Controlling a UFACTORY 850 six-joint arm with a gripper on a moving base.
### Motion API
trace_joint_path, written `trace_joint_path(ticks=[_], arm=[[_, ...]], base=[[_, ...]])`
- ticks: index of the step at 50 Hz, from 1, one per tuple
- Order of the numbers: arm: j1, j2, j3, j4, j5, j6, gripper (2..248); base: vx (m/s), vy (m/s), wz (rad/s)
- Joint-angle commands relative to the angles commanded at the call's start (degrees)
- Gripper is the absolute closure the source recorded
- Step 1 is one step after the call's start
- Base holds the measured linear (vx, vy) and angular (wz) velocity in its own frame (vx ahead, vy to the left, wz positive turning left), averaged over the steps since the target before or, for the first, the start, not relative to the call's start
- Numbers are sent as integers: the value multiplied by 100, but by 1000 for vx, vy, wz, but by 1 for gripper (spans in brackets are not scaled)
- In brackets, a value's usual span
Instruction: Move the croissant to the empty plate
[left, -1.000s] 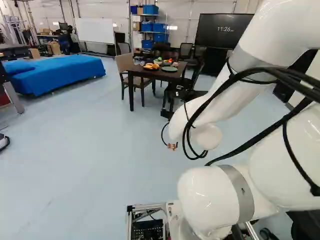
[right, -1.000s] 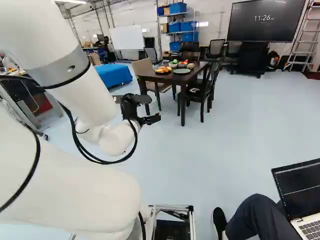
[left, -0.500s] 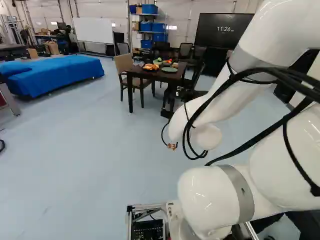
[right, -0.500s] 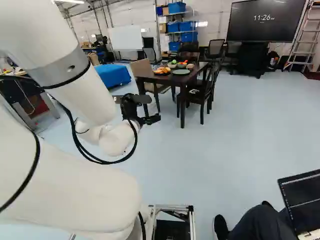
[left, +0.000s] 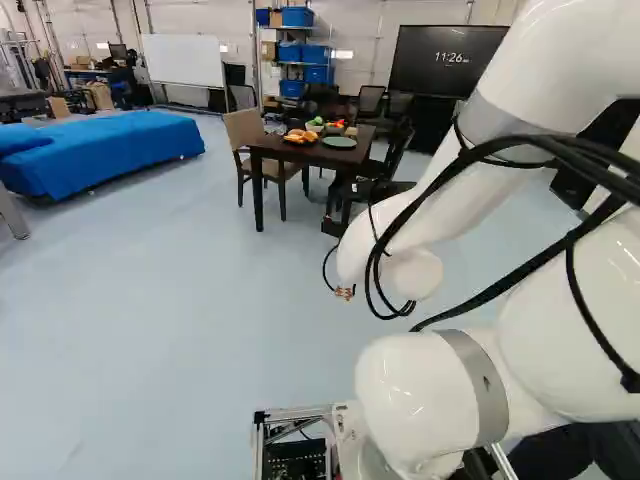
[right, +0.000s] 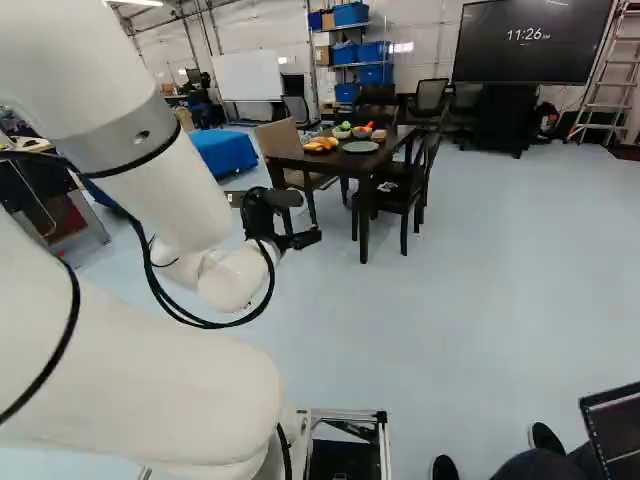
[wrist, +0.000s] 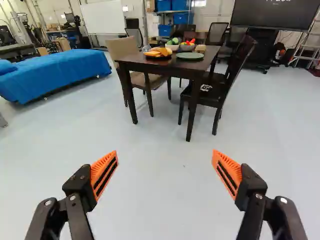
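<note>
The gripper was held open, its orange pads spread wide, well apart from the table, where the empty plate was set near a dark plate of yellow-orange food, among which the croissant could not be clearly distinguished.

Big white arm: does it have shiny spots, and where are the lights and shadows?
Left base view: small bright glints on the curved white arm; right base view: a ceiling light glows white near the top left; wrist view: a dark shadow runs along the floor under the blue cover.
</note>
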Motion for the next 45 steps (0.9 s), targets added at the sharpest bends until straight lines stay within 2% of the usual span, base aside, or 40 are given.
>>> trace_joint_path(ticks=[45], arm=[[0, 0, 0, 0, 0, 0, 3]], base=[[176, 31, -17]])
